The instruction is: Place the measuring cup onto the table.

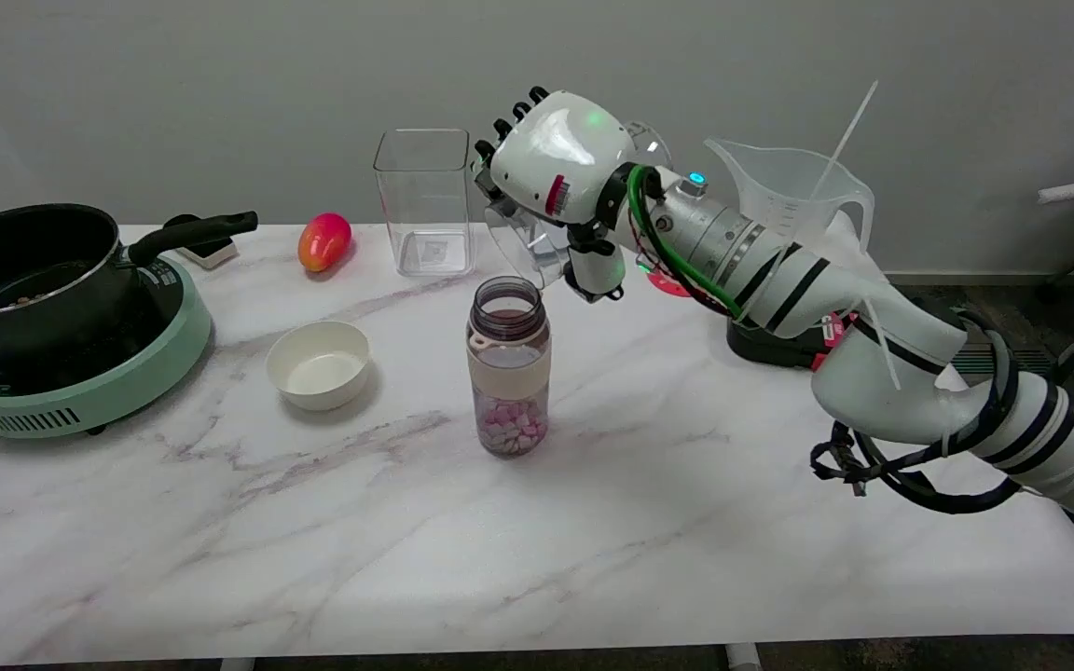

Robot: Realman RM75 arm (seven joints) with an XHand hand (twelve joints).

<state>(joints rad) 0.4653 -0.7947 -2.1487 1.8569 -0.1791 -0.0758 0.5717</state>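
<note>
Head view shows your right hand (560,177) raised above the table (667,503), its fingers curled around a clear measuring cup (523,244) that is tipped over, mouth toward the bottle (508,365) just below it. Part of the cup is hidden behind the hand, so you cannot see exactly how the fingers wrap it, but the hold looks firm and the cup is plainly off the surface. So the task is not yet done: the cup must be brought upright, carried to bare marble and lowered until its base rests there before you let go. Watch the bottle, open-topped with pink pieces at its bottom; it stands directly under the cup and would likely tip if you came straight down. Behind it stands a tall clear container (423,200), close to your fingers on the far side. A white bowl (319,364) sits to the left, a red and yellow fruit (323,241) farther back, and a black pot (29,270) on a green cooker (80,373) at the left edge. Behind your forearm stands a large clear jug (793,200) on a dark base. The open stretch in front of the bottle looks the safest landing spot.
</note>
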